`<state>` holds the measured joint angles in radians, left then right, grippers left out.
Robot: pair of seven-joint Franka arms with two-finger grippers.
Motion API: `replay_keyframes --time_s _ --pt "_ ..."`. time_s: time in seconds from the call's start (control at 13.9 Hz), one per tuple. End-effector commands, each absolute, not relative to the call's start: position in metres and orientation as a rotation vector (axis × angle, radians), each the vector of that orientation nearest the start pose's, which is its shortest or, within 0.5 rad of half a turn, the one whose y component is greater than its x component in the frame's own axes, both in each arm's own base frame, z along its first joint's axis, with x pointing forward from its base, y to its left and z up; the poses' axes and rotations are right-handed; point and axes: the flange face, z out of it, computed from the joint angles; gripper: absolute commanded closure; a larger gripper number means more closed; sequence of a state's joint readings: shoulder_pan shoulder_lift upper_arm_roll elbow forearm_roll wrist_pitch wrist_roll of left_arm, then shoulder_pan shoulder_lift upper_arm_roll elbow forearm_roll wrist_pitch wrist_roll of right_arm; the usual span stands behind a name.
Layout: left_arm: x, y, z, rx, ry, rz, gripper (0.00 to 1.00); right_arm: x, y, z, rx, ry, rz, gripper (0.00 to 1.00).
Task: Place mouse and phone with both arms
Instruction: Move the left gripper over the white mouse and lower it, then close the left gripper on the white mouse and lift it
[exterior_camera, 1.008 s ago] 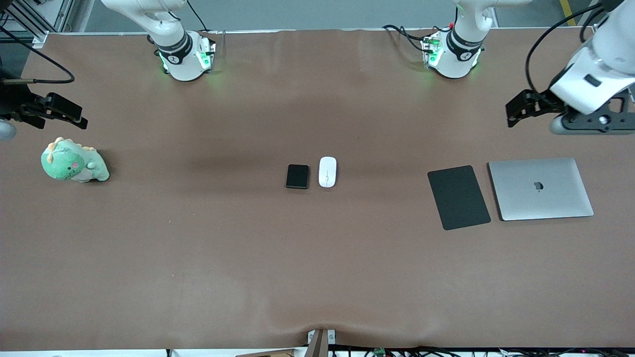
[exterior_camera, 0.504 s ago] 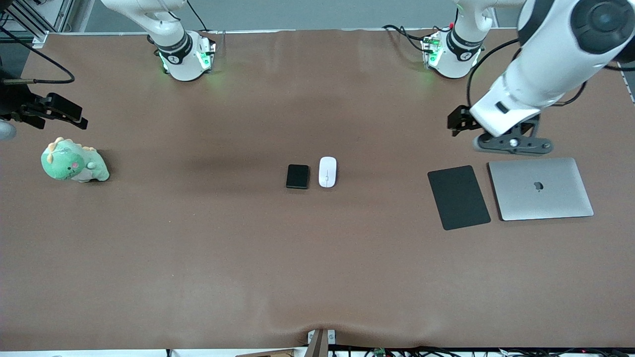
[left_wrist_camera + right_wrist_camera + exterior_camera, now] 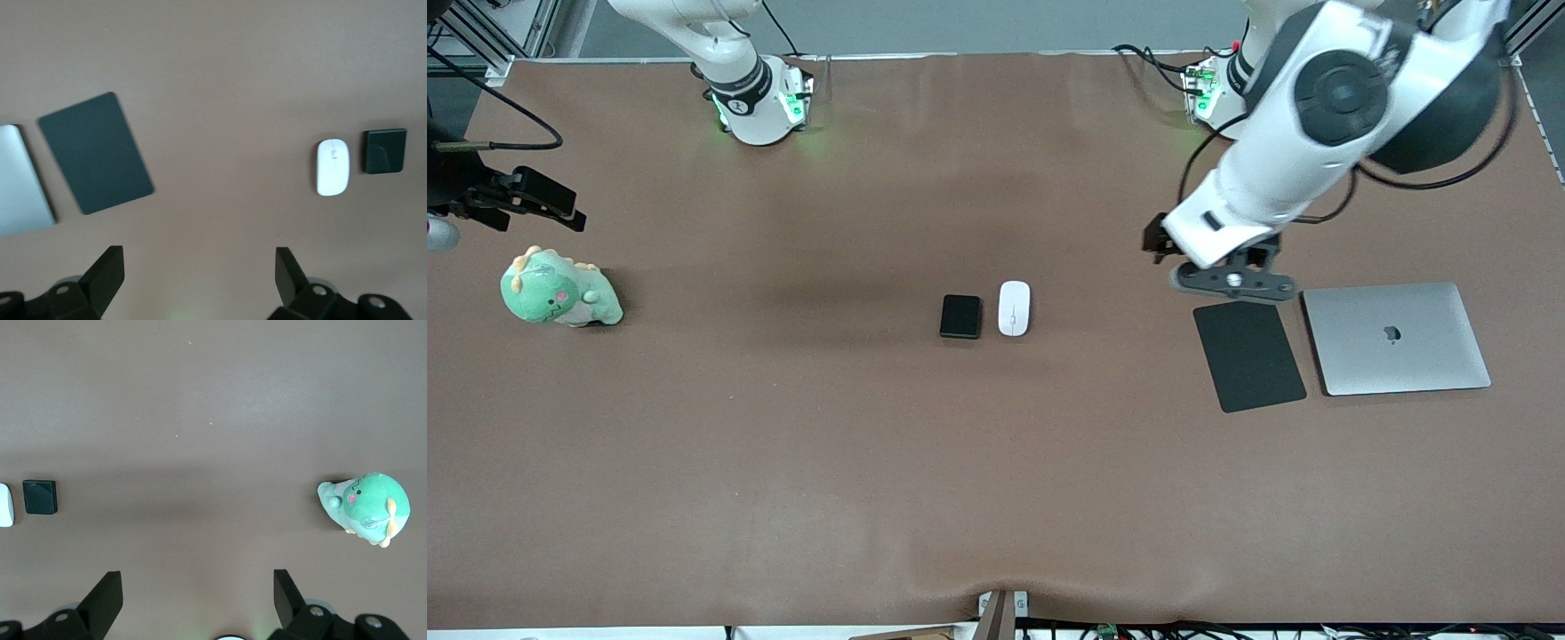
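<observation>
At mid-bench, the mouse (image 3: 1014,308) and the phone (image 3: 960,316) lie side by side, just apart, the phone toward the right arm's end and the mouse toward the left arm's end. Neither is touched by an arm. Toward the left arm's end lie a black pad (image 3: 1249,354) and, just beside it nearer the bench's end, a closed silver laptop (image 3: 1395,338). Above the bench by the pad's edge that lies farther from the front camera hangs the left end effector (image 3: 1161,242), its fingers (image 3: 105,275) spread wide and holding nothing; its wrist view takes in the pad, a strip of the laptop, the mouse and the phone. At the right arm's end of the bench the right end effector (image 3: 525,203) hangs over the brown surface near a green plush dinosaur (image 3: 558,290), fingers (image 3: 103,600) likewise parted and empty; its wrist view shows the toy, the phone and an edge of the mouse.
</observation>
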<state>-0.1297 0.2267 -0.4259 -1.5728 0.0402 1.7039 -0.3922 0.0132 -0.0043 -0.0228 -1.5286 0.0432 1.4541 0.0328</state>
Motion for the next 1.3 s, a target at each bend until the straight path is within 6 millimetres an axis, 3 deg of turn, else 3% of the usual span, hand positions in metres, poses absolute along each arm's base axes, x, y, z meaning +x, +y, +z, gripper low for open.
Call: replay_keyframes --time_s 0.0,0.36,0.58,0.94,1.22 --pt "0.534 -0.352 0.468 -3.114 0.223 0.144 0.0 0.542 -0.003 0.642 -3.088 0.054 0.114 0.0" --pt "0.529 -0.409 0.394 -3.135 0.215 0.15 0.0 0.543 -0.002 0.641 -3.088 0.051 0.114 0.0" --pt "0.515 -0.439 0.367 -3.151 0.192 0.16 0.0 0.543 -0.004 0.641 -3.086 0.056 0.116 0.0" --pt "0.497 -0.475 0.297 -3.132 0.065 0.147 0.0 0.543 -0.007 0.64 -3.085 0.065 0.121 0.0" --pt "0.48 -0.498 0.251 -3.154 0.064 0.181 0.1 0.543 -0.005 0.64 -3.084 0.06 0.121 0.0"
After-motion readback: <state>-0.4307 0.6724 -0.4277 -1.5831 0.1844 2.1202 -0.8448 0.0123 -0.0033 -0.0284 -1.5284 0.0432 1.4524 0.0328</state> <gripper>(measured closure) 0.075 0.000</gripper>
